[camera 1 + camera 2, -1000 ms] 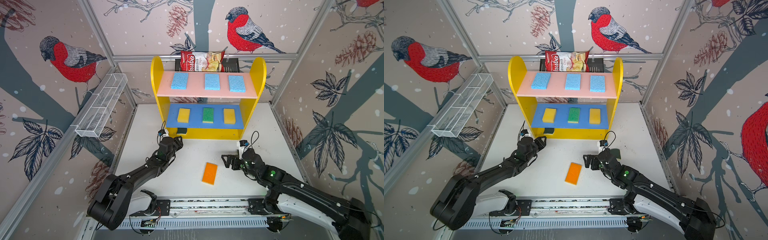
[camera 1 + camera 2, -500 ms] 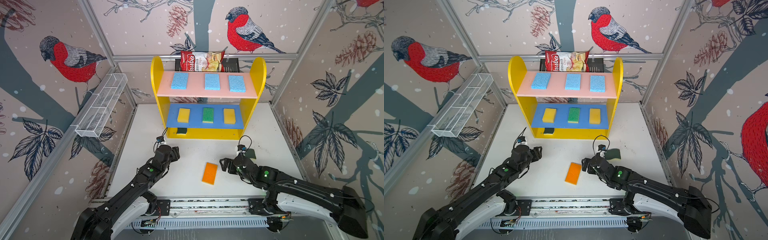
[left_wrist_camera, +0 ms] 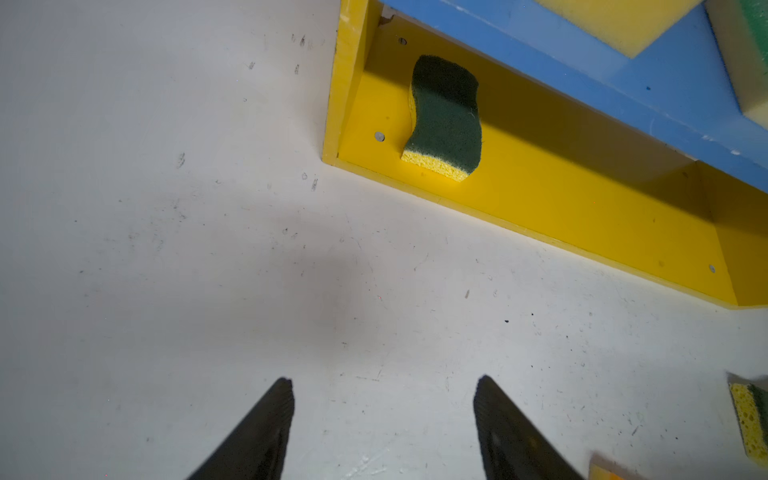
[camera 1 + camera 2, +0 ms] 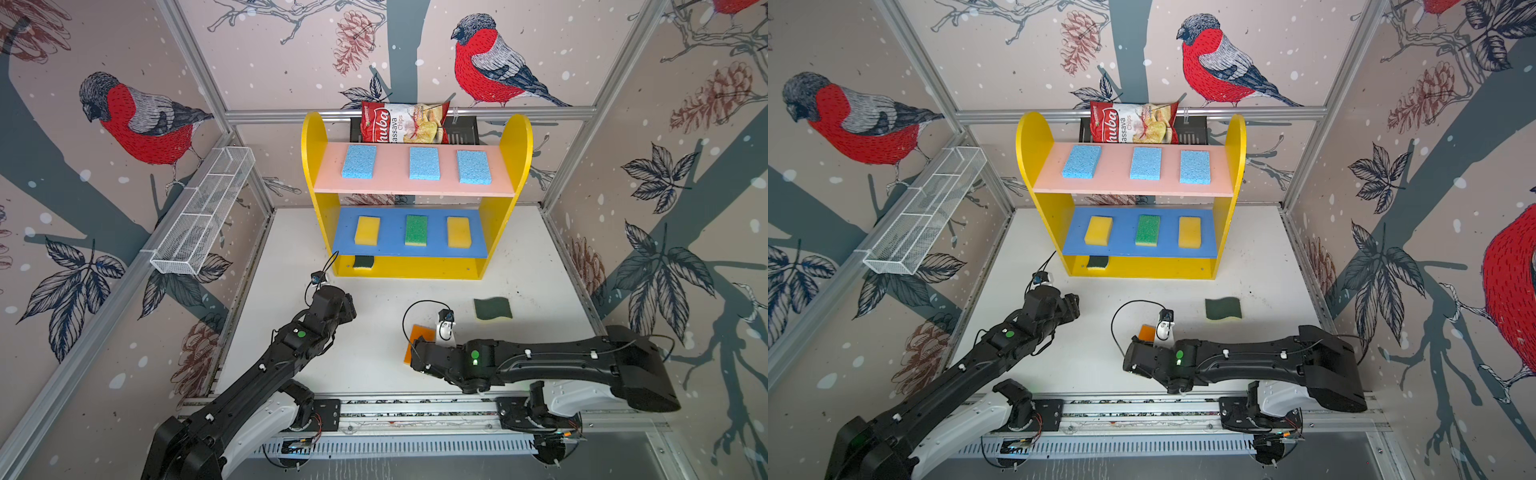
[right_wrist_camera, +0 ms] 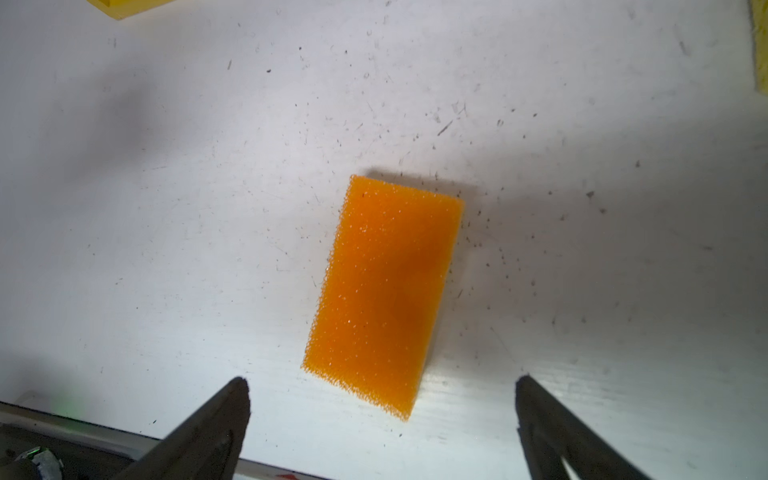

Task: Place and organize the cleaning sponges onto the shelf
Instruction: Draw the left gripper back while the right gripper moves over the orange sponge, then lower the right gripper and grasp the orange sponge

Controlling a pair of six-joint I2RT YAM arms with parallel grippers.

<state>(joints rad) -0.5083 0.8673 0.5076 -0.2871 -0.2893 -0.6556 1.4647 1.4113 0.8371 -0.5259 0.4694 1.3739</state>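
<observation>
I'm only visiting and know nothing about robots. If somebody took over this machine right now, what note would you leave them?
Hands: the left hand is open and empty over bare table, facing the shelf. The right hand is open and empty, above the orange sponge.
Done: three blue sponges on the pink board; two yellow sponges and a green sponge on the blue board; one wavy sponge on the base.
Left: the orange sponge and the second wavy sponge lie on the table. They probably go on the base.
</observation>
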